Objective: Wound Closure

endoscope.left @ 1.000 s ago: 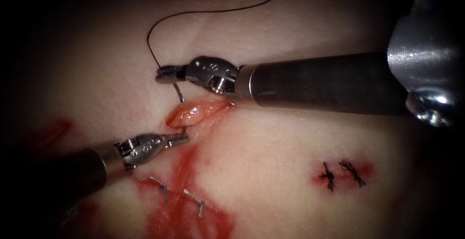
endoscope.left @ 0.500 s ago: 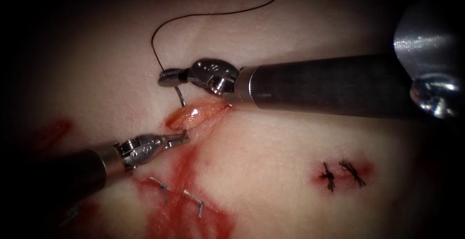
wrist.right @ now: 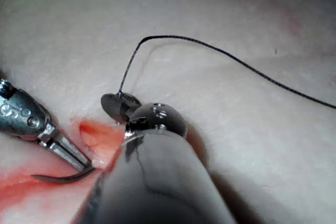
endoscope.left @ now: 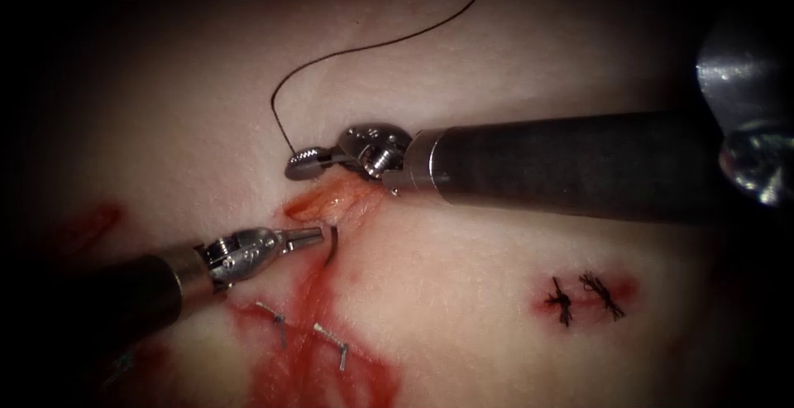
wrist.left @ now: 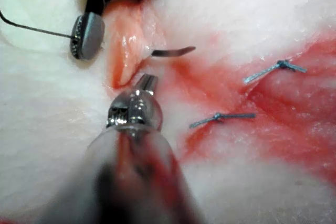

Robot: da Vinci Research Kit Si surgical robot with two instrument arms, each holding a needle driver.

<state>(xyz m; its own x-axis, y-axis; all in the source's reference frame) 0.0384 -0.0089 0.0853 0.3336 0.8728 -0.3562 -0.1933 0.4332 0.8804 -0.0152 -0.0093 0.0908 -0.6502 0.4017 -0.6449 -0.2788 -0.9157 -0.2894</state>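
Small engraved markings on both tools.

Curved needle (endoscope.left: 333,245) tip emerges from tissue (endoscope.left: 463,251) below cut (endoscope.left: 331,201).

I am holding the needle (endoscope.left: 332,247) by its blunt end in my right tool (endoscope.left: 303,162), jaws clamped, just above the cut (endoscope.left: 331,201). The needle is passing through the tissue (endoscope.left: 463,276), and its point is showing just below the cut, beside my left tool (endoscope.left: 313,235), whose jaws are closed on nothing. The thread (endoscope.left: 331,59) is arcing up and away from my right jaws. Red fluid (endoscope.left: 322,358) is spreading below the cut, around two knotted stitches (endoscope.left: 331,342). Two dark knots (endoscope.left: 583,296) are sitting well right of the cut.
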